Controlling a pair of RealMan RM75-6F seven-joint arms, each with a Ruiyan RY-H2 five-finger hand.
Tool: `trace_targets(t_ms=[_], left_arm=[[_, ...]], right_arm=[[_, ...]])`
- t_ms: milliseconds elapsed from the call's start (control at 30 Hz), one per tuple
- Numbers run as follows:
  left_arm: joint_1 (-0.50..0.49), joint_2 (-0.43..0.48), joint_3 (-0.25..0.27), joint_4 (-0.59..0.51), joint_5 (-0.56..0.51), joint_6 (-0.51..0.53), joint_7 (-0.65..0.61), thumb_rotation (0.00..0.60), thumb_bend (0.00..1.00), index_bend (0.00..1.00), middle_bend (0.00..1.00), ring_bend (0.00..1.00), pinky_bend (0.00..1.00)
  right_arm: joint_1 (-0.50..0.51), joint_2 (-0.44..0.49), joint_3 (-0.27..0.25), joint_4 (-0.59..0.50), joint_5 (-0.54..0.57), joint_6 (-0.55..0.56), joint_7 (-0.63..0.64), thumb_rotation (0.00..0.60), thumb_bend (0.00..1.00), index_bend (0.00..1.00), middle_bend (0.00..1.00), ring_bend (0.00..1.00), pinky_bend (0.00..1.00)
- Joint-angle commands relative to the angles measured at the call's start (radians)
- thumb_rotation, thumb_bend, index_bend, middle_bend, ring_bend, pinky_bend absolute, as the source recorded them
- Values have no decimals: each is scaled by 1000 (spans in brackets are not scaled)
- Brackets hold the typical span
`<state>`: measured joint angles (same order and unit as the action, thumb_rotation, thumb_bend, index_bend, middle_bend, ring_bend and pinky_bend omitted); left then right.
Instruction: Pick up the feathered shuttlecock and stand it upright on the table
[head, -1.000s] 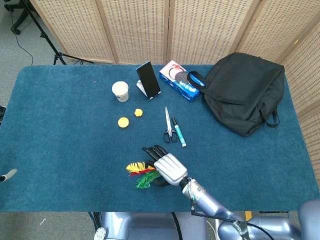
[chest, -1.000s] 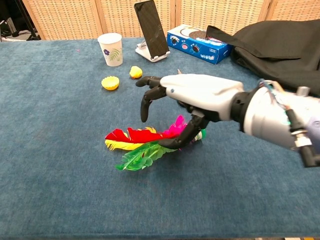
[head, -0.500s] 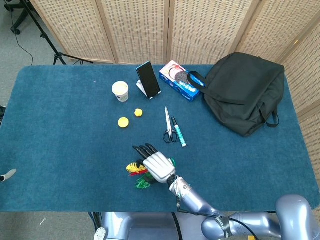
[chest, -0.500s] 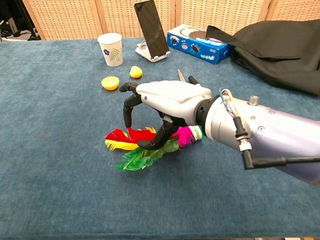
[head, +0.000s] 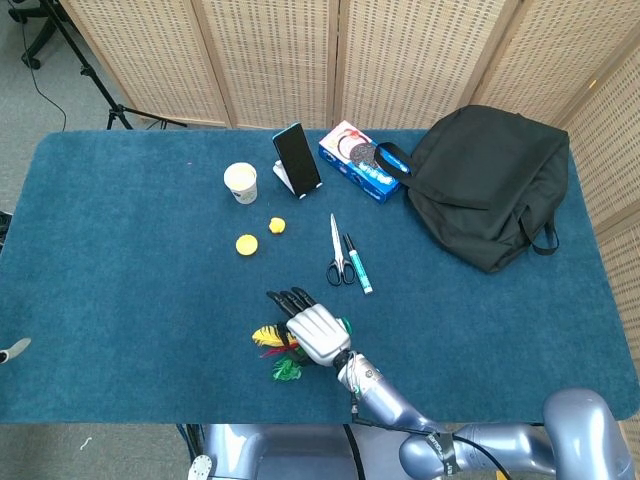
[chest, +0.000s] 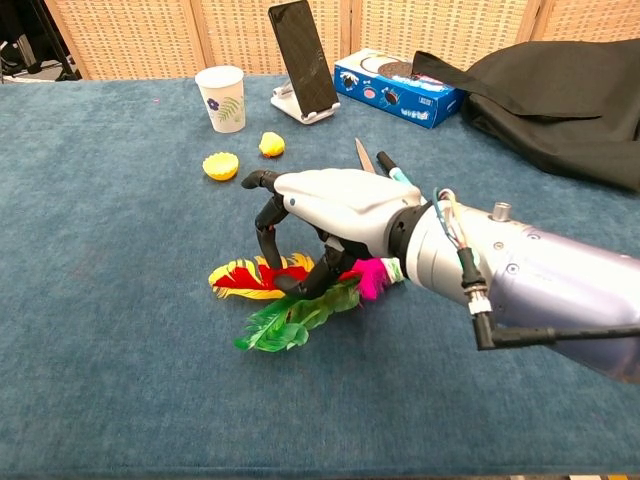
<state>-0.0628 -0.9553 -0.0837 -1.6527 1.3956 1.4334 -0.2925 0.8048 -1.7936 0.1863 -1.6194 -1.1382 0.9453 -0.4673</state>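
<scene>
The feathered shuttlecock (chest: 281, 322) lies on its side on the blue table (chest: 100, 340), its red, yellow, green and pink feathers fanned out to the left. My right hand (chest: 335, 203) sits on top of it with fingers curled down over the feathers and the thumb tucked beneath, gripping it by the middle of the feathers. In the head view the right hand (head: 315, 335) covers most of the shuttlecock (head: 268, 337), near the table's front edge. A bit of my left hand appears at the left edge of the head view.
Scissors (head: 336, 256) and a teal marker (head: 358, 265) lie just behind the hand. Two yellow pieces (head: 247, 244) sit to the back left, with a paper cup (head: 241, 182), a phone on a stand (head: 297, 160), a blue box (head: 358, 160) and a black bag (head: 490, 180) further back.
My right hand moved left over the shuttlecock and lowered, then curled its fingers around the feathers. The feathers shifted and bunched under the grip.
</scene>
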Motion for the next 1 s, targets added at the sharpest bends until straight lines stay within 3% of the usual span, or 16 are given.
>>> trace_targets(t_ms=[33, 300, 600, 1000], left_arm=[[1, 0, 0, 0, 1, 1, -1, 600, 0, 0, 0, 0, 0], [-2, -1, 2, 0, 3, -4, 4, 600, 0, 0, 0, 0, 0], [-2, -6, 6, -5, 6, -5, 21, 600, 0, 0, 0, 0, 0], [-6, -11, 8, -14, 5, -10, 46, 600, 0, 0, 0, 0, 0]], right_arm=[[-2, -2, 1, -4, -21, 13, 21, 600, 517, 625, 38, 0, 0], [-22, 10, 34, -44, -117, 69, 178, 600, 541, 654, 56, 0, 0], [-66, 37, 87, -92, -124, 140, 327, 600, 569, 676, 77, 0, 0], [-113, 108, 36, -72, -182, 154, 427, 600, 569, 676, 77, 0, 0]])
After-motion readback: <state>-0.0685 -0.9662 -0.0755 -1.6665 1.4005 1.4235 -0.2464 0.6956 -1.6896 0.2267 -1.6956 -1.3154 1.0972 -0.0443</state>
